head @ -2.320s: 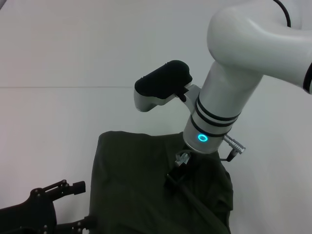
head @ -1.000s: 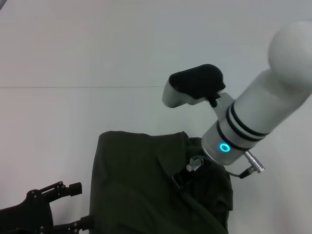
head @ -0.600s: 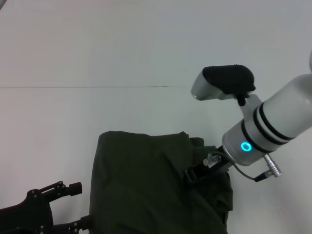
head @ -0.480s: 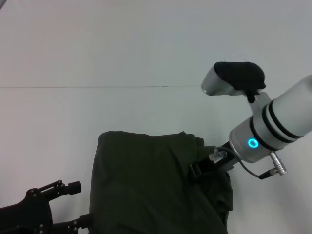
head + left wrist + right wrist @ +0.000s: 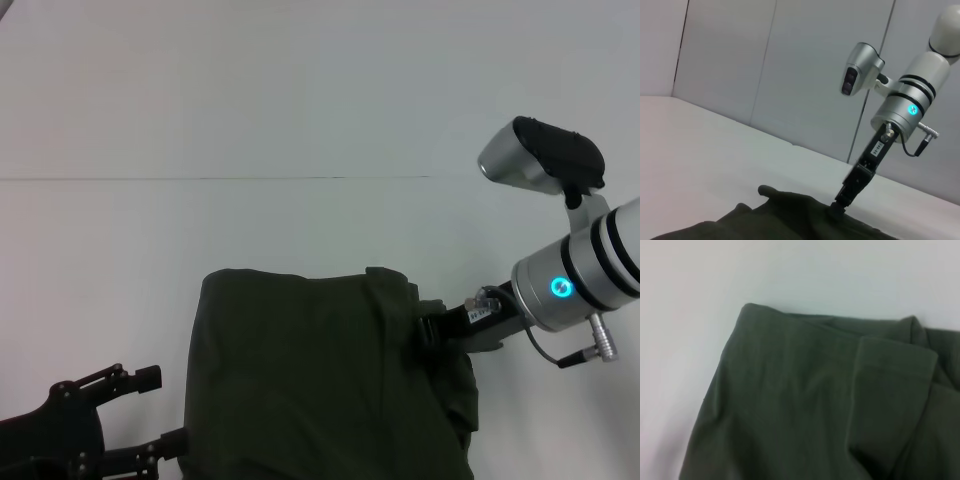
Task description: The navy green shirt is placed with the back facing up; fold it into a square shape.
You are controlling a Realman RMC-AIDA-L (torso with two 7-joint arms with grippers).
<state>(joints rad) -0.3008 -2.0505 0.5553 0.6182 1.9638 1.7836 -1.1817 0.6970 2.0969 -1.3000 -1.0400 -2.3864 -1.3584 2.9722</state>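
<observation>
While the left gripper [image 5: 150, 410] is sitting low at the near left with its black fingers spread apart, just beside the cloth's left edge, the navy green shirt [image 5: 310, 390] is lying folded into a thick block on the white table [image 5: 250, 120], near the front edge. At the shirt's far right corner the right gripper [image 5: 428, 333] is reaching in, its tip touching the fabric; whether its fingers are pinching cannot be told.

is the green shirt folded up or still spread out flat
Folded: the navy green shirt lies as a compact, layered block, one flap doubled over near the right gripper at its far right edge.
</observation>
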